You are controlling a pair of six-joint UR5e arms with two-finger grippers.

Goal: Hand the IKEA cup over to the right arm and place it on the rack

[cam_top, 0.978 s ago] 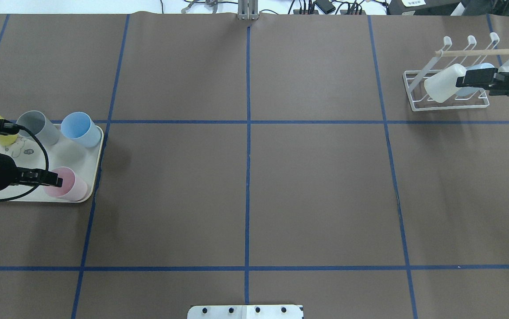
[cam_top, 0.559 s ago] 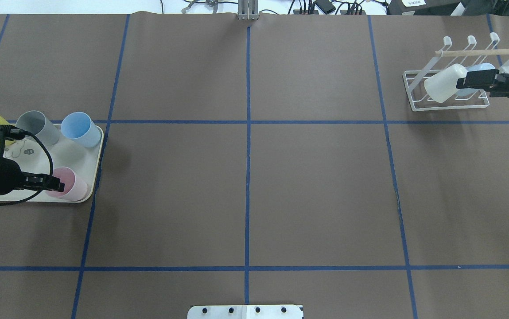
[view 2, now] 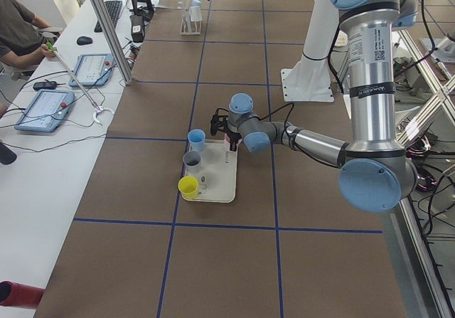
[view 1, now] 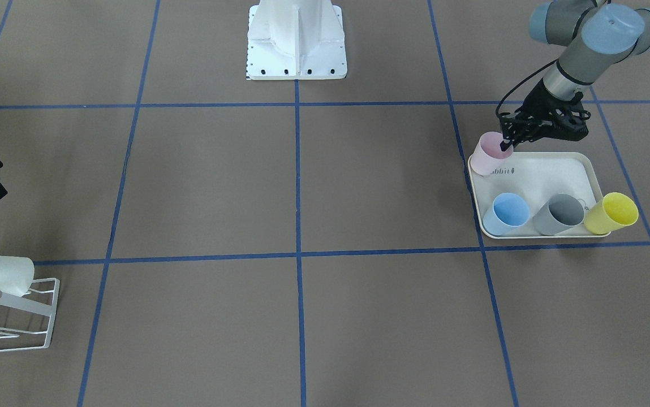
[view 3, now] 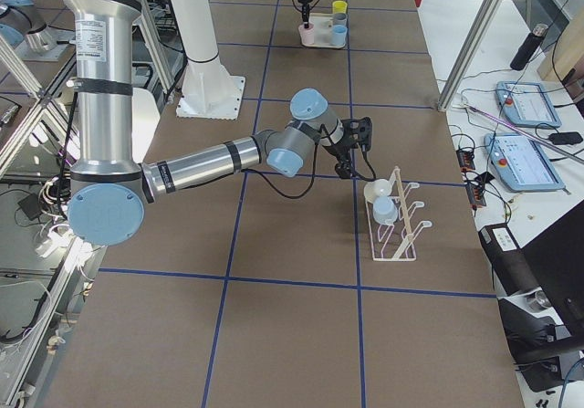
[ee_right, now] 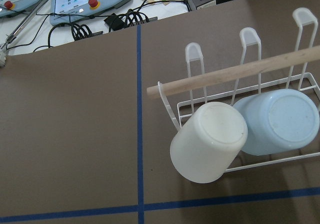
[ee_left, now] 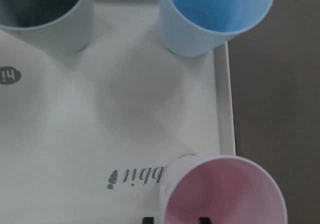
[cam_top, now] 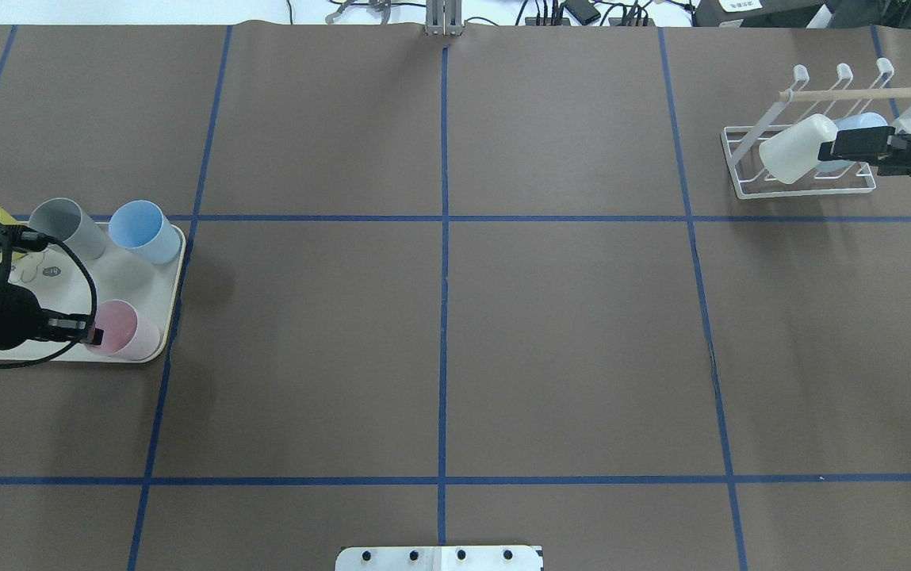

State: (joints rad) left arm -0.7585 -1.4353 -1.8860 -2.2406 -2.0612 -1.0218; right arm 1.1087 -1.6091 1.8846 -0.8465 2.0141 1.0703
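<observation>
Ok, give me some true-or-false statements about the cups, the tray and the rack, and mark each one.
Four cups stand on the tray. True.
The rack holds three cups. False: it holds two, a white cup and a pale blue cup.
The left gripper is at the pink cup. True: it straddles the rim.
The yellow cup hangs on the rack. False: it stands on the tray.

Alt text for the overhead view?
The left gripper straddles the rim of the pink cup on the cream tray, among three other cups. At far right, the right gripper hangs near the wire rack holding a white cup and a blue cup.
</observation>
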